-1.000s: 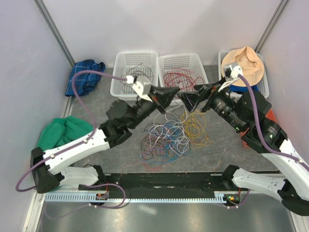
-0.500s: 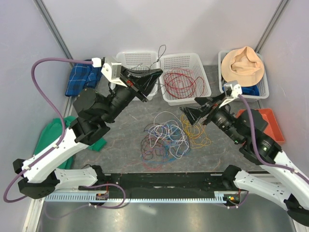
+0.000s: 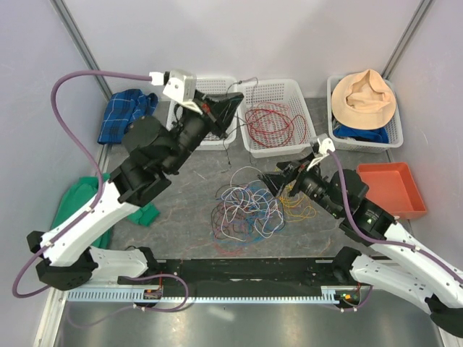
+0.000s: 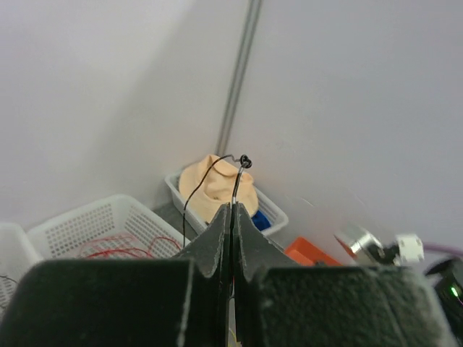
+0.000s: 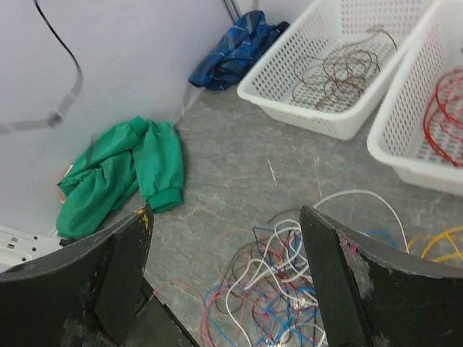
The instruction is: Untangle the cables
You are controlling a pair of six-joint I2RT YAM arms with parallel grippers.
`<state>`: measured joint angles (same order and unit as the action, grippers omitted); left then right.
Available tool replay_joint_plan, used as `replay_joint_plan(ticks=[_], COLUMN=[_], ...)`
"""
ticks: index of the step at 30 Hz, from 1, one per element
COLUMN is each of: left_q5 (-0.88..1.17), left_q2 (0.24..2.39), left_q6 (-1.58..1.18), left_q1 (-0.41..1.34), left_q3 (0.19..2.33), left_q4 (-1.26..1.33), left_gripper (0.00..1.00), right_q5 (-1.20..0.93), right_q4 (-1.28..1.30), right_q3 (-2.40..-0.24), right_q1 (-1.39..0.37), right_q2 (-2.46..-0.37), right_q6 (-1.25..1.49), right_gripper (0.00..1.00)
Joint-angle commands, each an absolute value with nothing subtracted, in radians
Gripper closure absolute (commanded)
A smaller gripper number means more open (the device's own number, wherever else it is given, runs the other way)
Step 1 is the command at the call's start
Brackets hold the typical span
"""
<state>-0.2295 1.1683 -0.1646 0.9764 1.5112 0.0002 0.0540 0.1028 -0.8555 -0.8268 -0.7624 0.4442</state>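
Note:
A tangle of cables (image 3: 249, 206) in white, blue, red, dark brown and yellow lies on the grey mat; it also shows in the right wrist view (image 5: 311, 289). My left gripper (image 3: 233, 108) is raised by the back baskets, shut on a thin dark cable (image 3: 246, 81) that arcs over its tips and hangs down. In the left wrist view the jaws (image 4: 231, 207) are pressed together on that dark cable (image 4: 237, 173). My right gripper (image 3: 277, 184) hovers open and empty at the tangle's right edge; in its wrist view the gripper (image 5: 226, 211) has its jaws wide apart.
A white basket (image 3: 181, 134) with dark brown cables, a middle basket (image 3: 307, 141) with red cables (image 3: 269, 119), and a right basket (image 3: 394, 134) with a tan hat (image 3: 365, 97). An orange tray (image 3: 387, 189), a green cloth (image 5: 116, 177) and a blue cloth (image 3: 123, 116) lie around.
My left gripper rose from the tangle and swung back and left with the dark cable. My right gripper dropped forward and left, down to the tangle's right edge.

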Motion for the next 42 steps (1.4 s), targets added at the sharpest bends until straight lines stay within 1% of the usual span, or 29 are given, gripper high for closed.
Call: replay_joint_plan(ticks=[1,3,4,10,12,17,21,22,23,24,25,26,27,30,32,34,35,38,39,40,41,42], left_q5=[-0.370,-0.358,-0.351,-0.295,-0.270,-0.247,-0.193,-0.178,-0.172,-0.198,-0.210,-0.225,-0.260,-0.297,-0.292,-0.238,-0.218,-0.199,-0.222,-0.244,-0.276,-0.323], left_q2=[1.271,1.325,1.339,1.474,1.523,1.701,1.840,1.864,1.900,1.907,1.905,1.884,1.869,1.781,1.726,1.614,1.568,1.386,1.341,1.256,1.224,1.198], left_q6=[-0.144,-0.211,-0.231,-0.353,-0.367,-0.373,-0.373,-0.371,-0.367,-0.368,-0.370,-0.370,-0.365,-0.354,-0.377,-0.400,-0.423,-0.506,-0.526,-0.534,-0.543,-0.549], left_q1=[0.896,0.839,0.783,0.574,0.537,0.445,0.405,0.396,0.394,0.393,0.393,0.393,0.393,0.394,0.397,0.419,0.431,0.534,0.622,0.676,0.730,0.817], left_q3=[1.617,1.640,1.641,1.655,1.702,1.824,1.943,1.971,1.995,2.029,2.028,2.026,2.017,1.978,1.942,1.838,1.733,1.532,1.384,1.305,1.170,1.120], left_q4=[-0.118,-0.166,-0.176,-0.178,-0.179,-0.172,-0.173,-0.213,-0.231,-0.244,-0.250,-0.247,-0.238,-0.206,-0.204,-0.196,-0.187,-0.143,-0.102,-0.071,-0.039,-0.022], left_gripper=[0.98,0.98,0.98,0.98,0.98,0.98,0.98,0.88,0.72,0.42,0.29,0.02,0.00,0.00,0.00,0.00,0.00,0.00,0.00,0.00,0.00,0.00], right_q5=[0.127,0.147,0.167,0.212,0.224,0.247,0.236,0.236,0.239,0.239,0.245,0.250,0.253,0.258,0.255,0.259,0.264,0.270,0.275,0.278,0.278,0.282], right_q4=[0.087,0.109,0.129,0.163,0.160,0.088,0.083,0.092,0.097,0.098,0.101,0.101,0.100,0.097,0.095,0.095,0.095,0.103,0.110,0.118,0.126,0.135], right_q3=[-0.770,-0.756,-0.744,-0.710,-0.700,-0.583,-0.558,-0.566,-0.571,-0.572,-0.572,-0.572,-0.572,-0.574,-0.575,-0.572,-0.572,-0.569,-0.571,-0.572,-0.575,-0.583], right_q1=[-0.828,-0.827,-0.828,-0.828,-0.827,-0.828,-0.828,-0.828,-0.828,-0.830,-0.828,-0.828,-0.828,-0.828,-0.828,-0.828,-0.828,-0.828,-0.827,-0.828,-0.828,-0.827], right_q2=[-0.684,-0.647,-0.637,-0.558,-0.537,-0.459,-0.472,-0.486,-0.492,-0.494,-0.492,-0.492,-0.492,-0.498,-0.508,-0.505,-0.503,-0.489,-0.485,-0.480,-0.476,-0.474], right_q6=[0.499,0.505,0.508,0.500,0.499,0.526,0.523,0.519,0.515,0.509,0.505,0.503,0.502,0.497,0.495,0.499,0.503,0.505,0.506,0.506,0.503,0.505], right_gripper=[0.10,0.10,0.10,0.09,0.08,0.08,0.08,0.08,0.08,0.08,0.08,0.07,0.07,0.07,0.07,0.07,0.07,0.07,0.07,0.07,0.07,0.07])
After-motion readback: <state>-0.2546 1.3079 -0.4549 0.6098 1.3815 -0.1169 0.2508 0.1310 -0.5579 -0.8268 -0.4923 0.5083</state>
